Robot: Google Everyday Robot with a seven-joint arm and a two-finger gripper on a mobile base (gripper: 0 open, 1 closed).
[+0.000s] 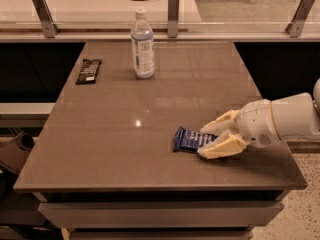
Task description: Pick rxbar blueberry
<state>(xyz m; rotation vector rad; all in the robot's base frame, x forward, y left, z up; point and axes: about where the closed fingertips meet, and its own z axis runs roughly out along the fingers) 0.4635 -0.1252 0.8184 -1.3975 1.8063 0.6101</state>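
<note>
The rxbar blueberry [189, 139], a flat dark-blue wrapped bar with white lettering, lies on the brown table [150, 149] at the front right. My gripper [204, 142] reaches in from the right at table level. Its two cream fingers [222, 147] sit on the far and near sides of the bar's right end and press against it. The bar still rests on the table, and its right end is hidden between the fingers.
A clear water bottle [143, 45] stands upright at the back middle. A black wrapped bar [88, 70] lies at the back left. A glass rail with metal posts [173, 8] runs behind the table. The table's front edge is close to the gripper.
</note>
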